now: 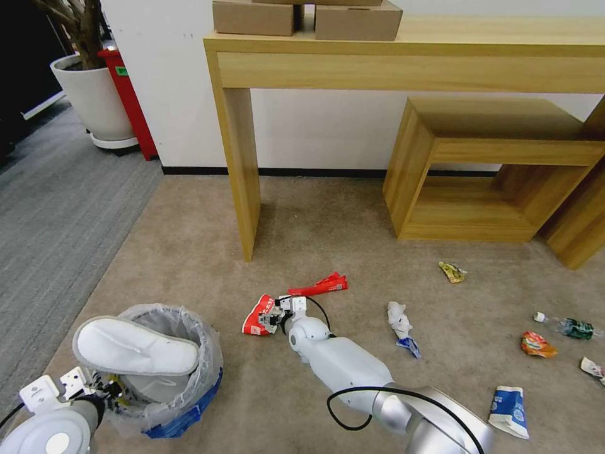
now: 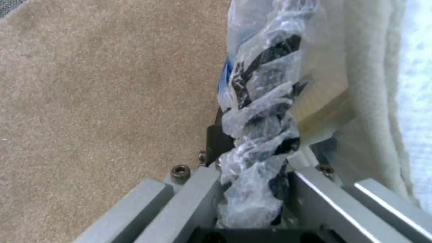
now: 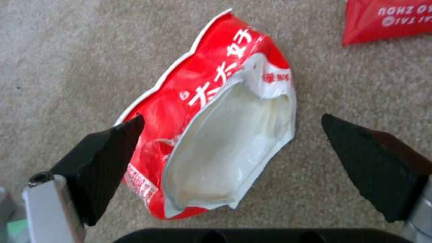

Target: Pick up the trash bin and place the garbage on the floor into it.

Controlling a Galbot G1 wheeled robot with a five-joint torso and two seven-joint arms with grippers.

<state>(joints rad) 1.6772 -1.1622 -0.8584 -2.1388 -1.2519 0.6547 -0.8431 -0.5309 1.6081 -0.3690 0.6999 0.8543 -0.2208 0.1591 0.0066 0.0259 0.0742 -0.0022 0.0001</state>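
The blue trash bin [image 1: 189,413], lined with a clear bag, is at the lower left of the head view with a white slipper [image 1: 135,347] lying across its mouth. My left gripper [image 1: 104,386] is shut on the bin's bag-wrapped black rim [image 2: 265,101]; in the left wrist view the left gripper [image 2: 256,162] pinches it beside the slipper [image 2: 382,101]. My right gripper [image 1: 277,313] hangs open just above a red-white wrapper [image 1: 255,316] on the beige floor [image 1: 189,252]. In the right wrist view the open right gripper [image 3: 232,118] straddles that wrapper [image 3: 211,84].
More garbage lies to the right: a second red wrapper [image 1: 321,285], a white tissue [image 1: 399,318], a yellowish wrapper [image 1: 452,272], a small bottle [image 1: 570,326], an orange wrapper [image 1: 537,344] and a blue-white pack [image 1: 509,410]. A wooden table leg [image 1: 242,170] and a low shelf [image 1: 466,176] stand behind.
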